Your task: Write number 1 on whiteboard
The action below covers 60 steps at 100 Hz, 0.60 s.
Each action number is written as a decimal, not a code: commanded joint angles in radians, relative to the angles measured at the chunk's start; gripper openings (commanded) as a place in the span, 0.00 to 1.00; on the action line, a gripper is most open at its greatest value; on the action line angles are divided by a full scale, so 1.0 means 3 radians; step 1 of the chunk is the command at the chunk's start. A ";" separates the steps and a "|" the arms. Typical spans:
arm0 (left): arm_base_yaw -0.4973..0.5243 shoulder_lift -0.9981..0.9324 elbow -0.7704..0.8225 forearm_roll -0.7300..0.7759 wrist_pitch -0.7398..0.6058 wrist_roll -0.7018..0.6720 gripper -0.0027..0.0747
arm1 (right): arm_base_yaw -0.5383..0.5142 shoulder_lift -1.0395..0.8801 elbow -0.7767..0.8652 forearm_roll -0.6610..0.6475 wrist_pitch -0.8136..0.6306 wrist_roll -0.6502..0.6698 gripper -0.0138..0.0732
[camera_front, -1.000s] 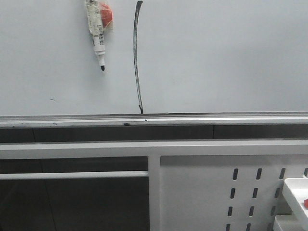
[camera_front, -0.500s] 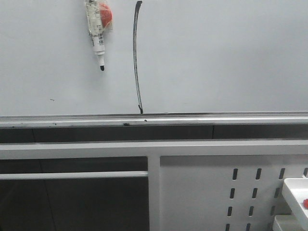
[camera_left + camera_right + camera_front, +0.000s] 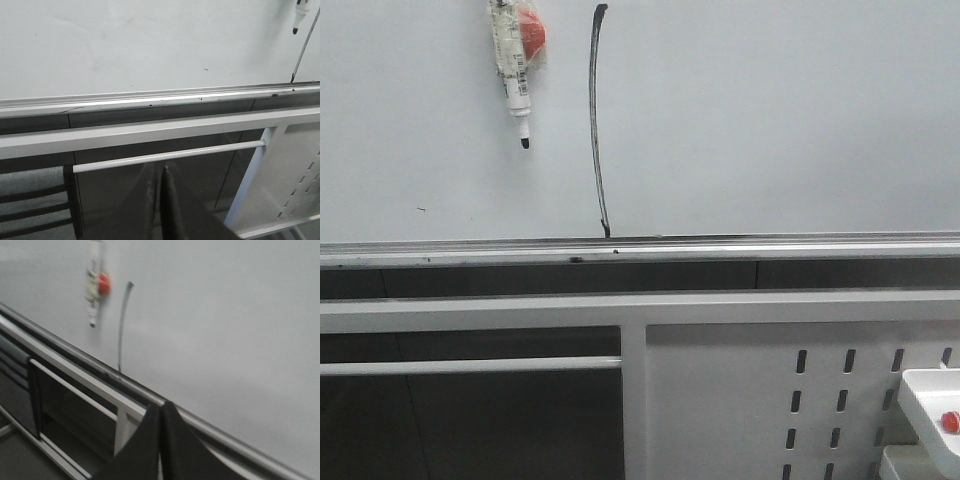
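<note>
The 1 (image 3: 594, 120) was already on the whiteboard (image 3: 770, 120): a long, thin, slightly bowed black stroke running from near the top of the front view down to the silver rail (image 3: 720, 247) along the board's lower edge, left of the middle. It read as a finished numeral, so the writing itself looked done. The marker (image 3: 510, 60) hung on the board just left of the stroke's upper end, tip down and apart from the line, beside a red blob; neither arm held it. In the left wrist view the left gripper (image 3: 161, 200) showed its dark fingers (image 3: 145, 205) pressed together with nothing between them, well below the rail. In the right wrist view the right gripper (image 3: 161, 440) likewise had its fingers (image 3: 147, 440) closed on nothing, off the board. That view was blurred. What seemed left, at most, was for the arms to settle to rest.
</note>
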 commanded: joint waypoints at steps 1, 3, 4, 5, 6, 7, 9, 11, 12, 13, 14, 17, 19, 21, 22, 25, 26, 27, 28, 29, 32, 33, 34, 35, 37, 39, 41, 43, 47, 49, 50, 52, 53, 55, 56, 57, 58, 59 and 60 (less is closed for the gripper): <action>0.0007 -0.0073 0.0117 -0.0039 -0.0128 -0.0036 0.01 | -0.0237 -0.0046 0.0201 -0.0272 -0.0527 0.0529 0.09; 0.0007 -0.0073 0.0117 -0.0039 -0.0128 -0.0036 0.01 | -0.0273 -0.0079 0.0272 -0.0272 -0.0590 0.0557 0.09; 0.0007 -0.0073 0.0117 -0.0039 -0.0128 -0.0036 0.01 | -0.0283 -0.0104 0.0297 -0.0272 -0.0611 0.0557 0.09; 0.0007 -0.0073 0.0117 -0.0039 -0.0128 -0.0036 0.01 | -0.0293 -0.0116 0.0346 -0.0272 -0.0650 0.0557 0.09; 0.0007 -0.0073 0.0117 -0.0039 -0.0128 -0.0036 0.01 | -0.0312 -0.0128 0.0370 -0.0272 -0.0669 0.0557 0.09; 0.0007 -0.0073 0.0117 -0.0039 -0.0128 -0.0036 0.01 | -0.0321 -0.0156 0.0419 -0.0272 -0.0702 0.0557 0.09; 0.0007 -0.0073 0.0117 -0.0039 -0.0128 -0.0036 0.01 | -0.0344 -0.0202 0.0492 -0.0272 -0.0738 0.0557 0.09; 0.0007 -0.0073 0.0117 -0.0039 -0.0128 -0.0036 0.01 | -0.0363 -0.0234 0.0539 -0.0272 -0.0762 0.0557 0.09; 0.0007 -0.0073 0.0117 -0.0039 -0.0128 -0.0036 0.01 | -0.0366 -0.0267 0.0586 -0.0272 -0.0779 0.0557 0.09; 0.0007 -0.0073 0.0117 -0.0039 -0.0128 -0.0036 0.01 | -0.0376 -0.0285 0.0609 -0.0272 -0.0788 0.0557 0.09; 0.0007 -0.0073 0.0117 -0.0039 -0.0128 -0.0036 0.01 | -0.0374 -0.0319 0.0656 -0.0272 -0.0795 0.0557 0.09; 0.0007 -0.0073 0.0117 -0.0039 -0.0128 -0.0036 0.01 | -0.0383 -0.0391 0.0746 -0.0272 -0.0816 0.0557 0.09; 0.0007 -0.0073 0.0117 -0.0039 -0.0128 -0.0036 0.01 | -0.0383 -0.0449 0.0810 -0.0272 -0.0820 0.0557 0.09; 0.0007 -0.0073 0.0117 -0.0039 -0.0128 -0.0036 0.01 | -0.0386 -0.0506 0.0871 -0.0272 -0.0831 0.0557 0.09; 0.0007 -0.0073 0.0117 -0.0039 -0.0128 -0.0036 0.01 | -0.0386 -0.0525 0.0891 -0.0272 -0.0829 0.0557 0.09; 0.0007 -0.0073 0.0117 -0.0039 -0.0128 -0.0036 0.01 | -0.0386 -0.0602 0.0966 -0.0264 -0.0849 0.0557 0.09; 0.0007 -0.0073 0.0117 -0.0039 -0.0128 -0.0036 0.01 | -0.0386 -0.0640 0.1001 -0.0258 -0.0875 0.0557 0.09; 0.0007 -0.0073 0.0117 -0.0039 -0.0128 -0.0036 0.01 | -0.0386 -0.0659 0.1012 -0.0259 -0.0875 0.0557 0.09; 0.0007 -0.0073 0.0117 -0.0039 -0.0128 -0.0036 0.01 | -0.0386 -0.0700 0.1012 -0.0259 -0.0800 0.0557 0.09; 0.0007 -0.0073 0.0117 -0.0039 -0.0128 -0.0036 0.01 | -0.0386 -0.0719 0.1012 -0.0259 -0.0742 0.0557 0.09; 0.0007 -0.0073 0.0117 -0.0039 -0.0128 -0.0036 0.01 | -0.0386 -0.0795 0.0993 -0.0259 -0.0565 0.0557 0.09; 0.0007 -0.0073 0.0117 -0.0039 -0.0128 -0.0036 0.01 | -0.0386 -0.0829 0.0990 -0.0259 -0.0517 0.0557 0.09; 0.0007 -0.0073 0.0117 -0.0039 -0.0128 -0.0036 0.01 | -0.0393 -0.0843 0.0990 -0.0259 -0.0500 0.0557 0.09; 0.0007 -0.0073 0.0117 -0.0039 -0.0128 -0.0036 0.01 | -0.0392 -0.0844 0.0990 -0.0259 -0.0489 0.0557 0.09; 0.0007 -0.0073 0.0117 -0.0039 -0.0128 -0.0036 0.01 | -0.0392 -0.0836 0.0999 -0.0259 -0.0489 0.0557 0.09; 0.0007 -0.0073 0.0117 -0.0039 -0.0128 -0.0036 0.01 | -0.0392 -0.0830 0.0999 -0.0259 -0.0465 0.0557 0.09; 0.0007 -0.0073 0.0117 -0.0044 -0.0128 -0.0036 0.01 | -0.0399 -0.0820 0.0999 -0.0259 -0.0421 0.0557 0.09; 0.0007 -0.0073 0.0117 -0.0054 -0.0128 -0.0036 0.01 | -0.0401 -0.0820 0.0999 -0.0259 -0.0394 0.0557 0.09; 0.0007 -0.0073 0.0117 -0.0061 -0.0128 -0.0036 0.01 | -0.0401 -0.0820 0.0999 -0.0259 -0.0318 0.0557 0.09; 0.0007 -0.0073 0.0117 -0.0061 -0.0128 -0.0036 0.01 | -0.0401 -0.0820 0.0999 -0.0259 -0.0280 0.0557 0.09; 0.0007 -0.0073 0.0117 -0.0061 -0.0128 -0.0036 0.01 | -0.0401 -0.0820 0.0999 -0.0259 -0.0265 0.0557 0.09; 0.0007 -0.0073 0.0117 -0.0061 -0.0128 -0.0036 0.01 | -0.0401 -0.0820 0.0999 -0.0251 -0.0228 0.0557 0.09; 0.0007 -0.0073 0.0117 -0.0061 -0.0128 -0.0036 0.01 | -0.0401 -0.0820 0.0999 -0.0251 -0.0215 0.0557 0.09; 0.0007 -0.0073 0.0117 -0.0061 -0.0128 -0.0036 0.01 | -0.0401 -0.0820 0.0999 -0.0234 -0.0174 0.0557 0.09; 0.0007 -0.0073 0.0117 -0.0061 -0.0128 -0.0036 0.01 | -0.0401 -0.0820 0.0999 -0.0233 -0.0147 0.0557 0.09; 0.0007 -0.0073 0.0117 -0.0061 -0.0128 -0.0036 0.01 | -0.0401 -0.0820 0.0999 -0.0233 -0.0135 0.0557 0.09; 0.0007 -0.0073 0.0117 -0.0061 -0.0128 -0.0036 0.01 | -0.0401 -0.0820 0.0999 -0.0233 -0.0109 0.0557 0.09; 0.0007 -0.0073 0.0117 -0.0061 -0.0128 -0.0036 0.01 | -0.0401 -0.0820 0.0999 -0.0233 -0.0094 0.0557 0.09; 0.0007 -0.0073 0.0117 -0.0061 -0.0128 -0.0036 0.01 | -0.0401 -0.0820 0.0999 -0.0233 -0.0081 0.0557 0.09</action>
